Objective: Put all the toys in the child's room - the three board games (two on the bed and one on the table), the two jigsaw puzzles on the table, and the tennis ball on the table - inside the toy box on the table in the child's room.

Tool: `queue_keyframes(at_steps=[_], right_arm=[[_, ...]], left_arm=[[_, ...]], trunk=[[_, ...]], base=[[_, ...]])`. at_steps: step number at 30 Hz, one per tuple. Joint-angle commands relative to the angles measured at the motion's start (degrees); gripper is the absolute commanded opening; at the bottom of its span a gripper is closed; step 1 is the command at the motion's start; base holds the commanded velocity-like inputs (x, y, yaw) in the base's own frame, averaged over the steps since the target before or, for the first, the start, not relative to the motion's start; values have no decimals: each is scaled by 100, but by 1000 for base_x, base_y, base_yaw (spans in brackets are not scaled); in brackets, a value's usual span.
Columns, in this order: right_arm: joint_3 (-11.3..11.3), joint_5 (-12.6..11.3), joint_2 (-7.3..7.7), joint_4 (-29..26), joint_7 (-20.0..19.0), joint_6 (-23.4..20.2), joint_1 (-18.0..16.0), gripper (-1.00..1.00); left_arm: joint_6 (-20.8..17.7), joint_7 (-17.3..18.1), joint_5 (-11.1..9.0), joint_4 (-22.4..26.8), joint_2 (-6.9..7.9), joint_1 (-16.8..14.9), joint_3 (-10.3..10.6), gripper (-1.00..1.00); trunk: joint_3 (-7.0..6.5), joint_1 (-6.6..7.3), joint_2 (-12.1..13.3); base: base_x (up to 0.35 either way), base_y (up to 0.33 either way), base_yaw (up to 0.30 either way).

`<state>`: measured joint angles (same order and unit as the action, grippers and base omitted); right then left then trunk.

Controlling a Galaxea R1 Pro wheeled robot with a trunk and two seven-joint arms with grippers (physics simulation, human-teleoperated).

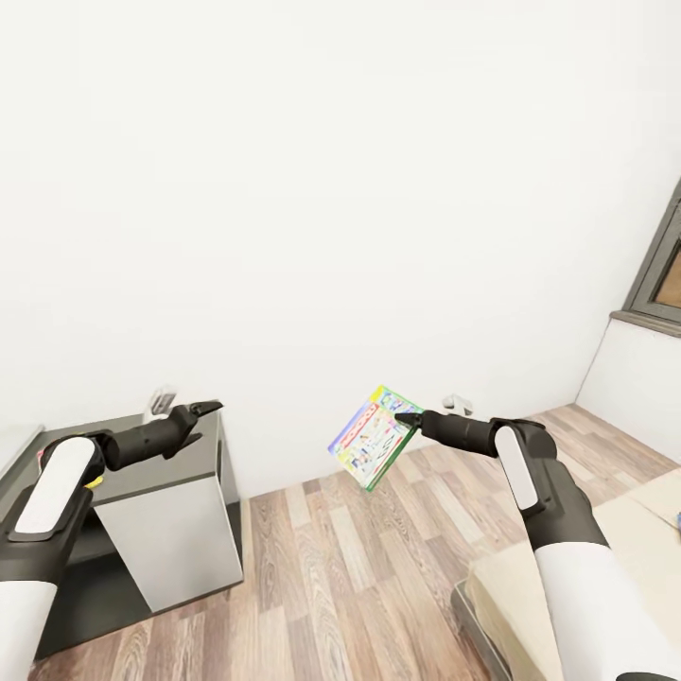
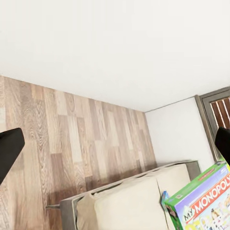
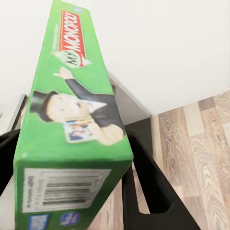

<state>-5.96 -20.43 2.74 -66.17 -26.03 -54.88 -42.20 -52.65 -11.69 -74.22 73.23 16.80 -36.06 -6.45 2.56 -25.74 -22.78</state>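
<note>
A colourful Monopoly board game hangs tilted in the air over the wooden floor, with my right gripper shut on its edge. The right wrist view looks along the box's green side, with a black finger pressed against it. My left gripper is open and holds nothing, hovering above the far corner of the dark table. Its fingers stand wide apart. A small yellow object peeks out beside my left forearm on the table. The toy box is out of view.
The beige bed lies at the lower right, with a blue object on it. A plain white wall stands ahead. A dark-framed window is at the right. Wooden floor runs between table and bed.
</note>
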Motion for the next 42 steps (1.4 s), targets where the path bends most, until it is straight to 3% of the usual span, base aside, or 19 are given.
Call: queue_keyframes(at_steps=[1,16,38,42], right_arm=[[-10,14,-1,-5,-43,-32,-7,-100],[-10,-267,5,-18,-38,-57,-8,-100],[-10,-312,2,-19,-34,-61,-18,-100],[-10,-312,5,-19,-32,-59,-174,-100]], left_arm=[[-24,-66,-63,7,7,-6,-10,100],[-34,-103,-67,17,91,-6,-22,100],[-35,-107,-75,8,101,-6,-10,100],[-35,-112,-81,13,98,-6,3,100]], trunk=[[12,-4,-14],[1,-4,-14],[0,-4,-14],[0,-4,-14]], base=[[0,0,71],[0,0,218],[0,0,296],[0,0,300]])
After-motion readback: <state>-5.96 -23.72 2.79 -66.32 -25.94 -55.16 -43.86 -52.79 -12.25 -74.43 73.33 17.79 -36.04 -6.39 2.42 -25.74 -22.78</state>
